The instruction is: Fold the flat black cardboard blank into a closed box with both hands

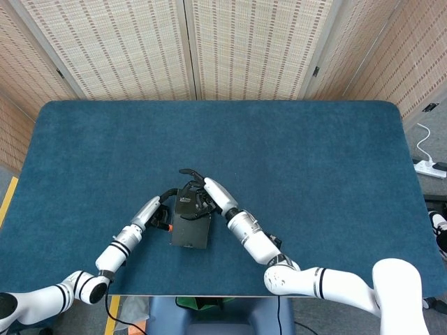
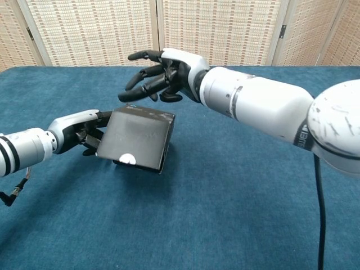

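Now, box: the black cardboard box (image 2: 135, 139) sits on the table, a little left of centre and toward the near edge, with its lid flap down over the top; in the chest view the lid face tilts toward the camera and carries a small white round mark near its lower edge.
Box from above: in the head view the box (image 1: 191, 228) reads as a dark block wedged between the two robot hands.
Left robot hand: the left robot hand (image 2: 84, 130) is against the box's left side, dark fingers (image 2: 94, 136) curled onto that wall, gripping it; in the head view the same left robot hand (image 1: 161, 213) shows an orange tip just beside the box.
Right robot hand: the right robot hand (image 2: 163, 76) hangs over the far top edge of the box, fingers spread apart and holding nothing; in the chest view there's a gap between fingertips and lid, while from the head view the right robot hand (image 1: 198, 195) overlaps the box's far end, so I cannot tell for sure if it touches.
Right arm: the white forearm (image 2: 253, 107) sweeps in from the right, big in the chest view.
Table: the blue table (image 1: 314, 160) carries it all.
Backdrop: woven screen panels (image 1: 244, 42) stand behind the table.
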